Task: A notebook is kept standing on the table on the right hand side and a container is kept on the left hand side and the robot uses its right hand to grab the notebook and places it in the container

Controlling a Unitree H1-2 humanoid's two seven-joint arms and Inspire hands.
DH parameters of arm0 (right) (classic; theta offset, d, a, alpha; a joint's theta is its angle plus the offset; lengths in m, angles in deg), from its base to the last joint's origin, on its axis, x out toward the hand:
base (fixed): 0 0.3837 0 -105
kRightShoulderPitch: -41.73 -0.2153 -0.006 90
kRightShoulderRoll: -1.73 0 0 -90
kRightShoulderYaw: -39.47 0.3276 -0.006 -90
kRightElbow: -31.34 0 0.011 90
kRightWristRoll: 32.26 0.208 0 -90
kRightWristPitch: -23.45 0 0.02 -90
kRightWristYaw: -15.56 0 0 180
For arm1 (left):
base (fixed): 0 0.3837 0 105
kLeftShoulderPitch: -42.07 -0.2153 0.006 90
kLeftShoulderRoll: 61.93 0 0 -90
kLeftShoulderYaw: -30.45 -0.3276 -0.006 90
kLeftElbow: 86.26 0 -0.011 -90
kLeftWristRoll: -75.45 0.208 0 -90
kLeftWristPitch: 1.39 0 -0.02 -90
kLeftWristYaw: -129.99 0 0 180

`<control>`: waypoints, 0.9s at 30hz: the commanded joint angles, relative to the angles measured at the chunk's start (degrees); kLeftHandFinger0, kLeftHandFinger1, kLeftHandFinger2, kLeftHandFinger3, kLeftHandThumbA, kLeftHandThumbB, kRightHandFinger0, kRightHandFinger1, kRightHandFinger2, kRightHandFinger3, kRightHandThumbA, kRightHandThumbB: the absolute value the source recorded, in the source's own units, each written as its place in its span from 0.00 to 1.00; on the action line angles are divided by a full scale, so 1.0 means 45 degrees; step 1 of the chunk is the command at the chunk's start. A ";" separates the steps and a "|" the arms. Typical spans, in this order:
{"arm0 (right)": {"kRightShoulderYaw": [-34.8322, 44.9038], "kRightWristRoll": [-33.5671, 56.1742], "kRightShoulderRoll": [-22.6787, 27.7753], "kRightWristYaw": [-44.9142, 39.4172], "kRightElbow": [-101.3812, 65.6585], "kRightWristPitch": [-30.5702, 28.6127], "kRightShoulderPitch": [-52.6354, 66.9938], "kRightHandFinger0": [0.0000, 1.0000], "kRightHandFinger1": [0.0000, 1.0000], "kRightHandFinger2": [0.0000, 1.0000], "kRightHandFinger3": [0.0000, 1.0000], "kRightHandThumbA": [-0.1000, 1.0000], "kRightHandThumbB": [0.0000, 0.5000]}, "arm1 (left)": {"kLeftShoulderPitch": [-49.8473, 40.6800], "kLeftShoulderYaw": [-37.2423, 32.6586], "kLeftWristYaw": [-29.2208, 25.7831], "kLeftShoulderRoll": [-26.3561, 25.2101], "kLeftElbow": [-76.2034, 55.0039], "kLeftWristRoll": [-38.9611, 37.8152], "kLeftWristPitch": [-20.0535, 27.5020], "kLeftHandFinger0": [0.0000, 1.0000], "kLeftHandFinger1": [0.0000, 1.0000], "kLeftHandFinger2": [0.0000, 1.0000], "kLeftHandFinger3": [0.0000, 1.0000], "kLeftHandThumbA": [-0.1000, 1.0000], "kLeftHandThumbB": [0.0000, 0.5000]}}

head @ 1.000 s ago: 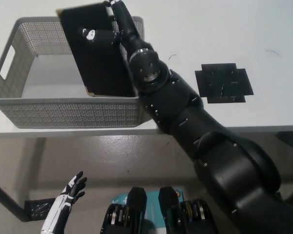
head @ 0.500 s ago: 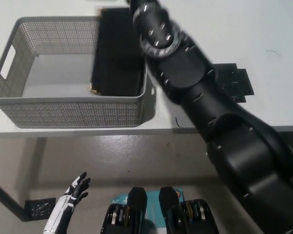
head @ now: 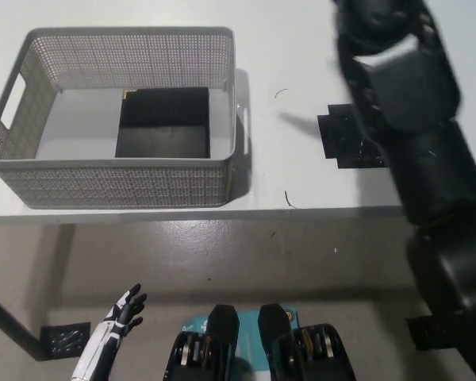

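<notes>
The black notebook (head: 163, 123) lies flat on the floor of the grey mesh container (head: 111, 182), toward its right side, with nothing touching it. My black right arm rises along the picture's right side, over the table and well clear of the container. Its hand (head: 370, 17) is out of view beyond the top edge, apart from the notebook. My white left hand (head: 115, 329) rests open at the lower left, below the table's edge.
A flat black cross-shaped pad (head: 351, 141) lies on the white table (head: 301, 55) right of the container, partly covered by my right arm. The table's front edge (head: 222, 213) runs just before the container.
The notebook has left my right hand and dropped from leaning on the container's right wall to lying flat inside. My right arm has swung away to the right.
</notes>
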 commanded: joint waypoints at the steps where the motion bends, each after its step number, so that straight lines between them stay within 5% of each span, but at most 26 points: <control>1: 0.1801 0.2406 0.2449 -0.1241 -1.0048 0.2491 0.2215 1.00 1.00 1.00 1.00 1.00 0.96 | -0.0092 -0.0097 0.0026 -0.0251 -0.0511 0.0357 0.0286 1.00 1.00 1.00 1.00 1.00 0.27; 2: 0.1827 0.2293 0.2504 -0.1194 -1.0447 0.2494 0.2580 1.00 1.00 1.00 1.00 1.00 0.96 | -0.0085 -0.0094 0.0035 -0.0236 -0.0506 0.0325 0.0288 1.00 1.00 1.00 1.00 1.00 0.27; 4: 0.1869 0.2184 0.2920 -0.1327 -1.2454 0.2013 0.4896 1.00 1.00 1.00 1.00 1.00 0.80 | -0.0028 -0.0081 0.0092 -0.0190 -0.0525 0.0179 0.0193 1.00 1.00 1.00 1.00 1.00 0.27; 12: 0.1134 0.2925 0.2362 -0.0948 -1.4652 0.0110 1.0701 1.00 1.00 1.00 1.00 1.00 0.94 | -0.0083 -0.0066 0.0017 -0.0086 -0.0275 0.0150 0.0291 1.00 1.00 1.00 1.00 1.00 0.28; 15: 0.0687 0.2021 0.1631 -0.0776 -1.4087 -0.0738 1.2830 1.00 1.00 1.00 1.00 1.00 0.91 | -0.0089 -0.0028 0.0256 -0.0072 -0.0374 -0.0274 0.0232 1.00 1.00 1.00 1.00 1.00 0.29; 22: 0.0044 0.2785 0.1201 -0.1659 -0.9408 -0.1668 1.5292 1.00 1.00 1.00 1.00 1.00 0.55 | -0.0033 0.0061 0.0360 -0.0132 -0.0396 -0.0508 0.0273 1.00 1.00 1.00 1.00 1.00 0.31; 27: -0.0091 0.3816 0.0821 -0.2531 -0.7070 -0.1510 1.5391 1.00 1.00 1.00 1.00 1.00 0.42 | 0.0163 0.0012 0.0249 0.0037 -0.0269 -0.0388 0.0466 1.00 1.00 1.00 1.00 1.00 0.34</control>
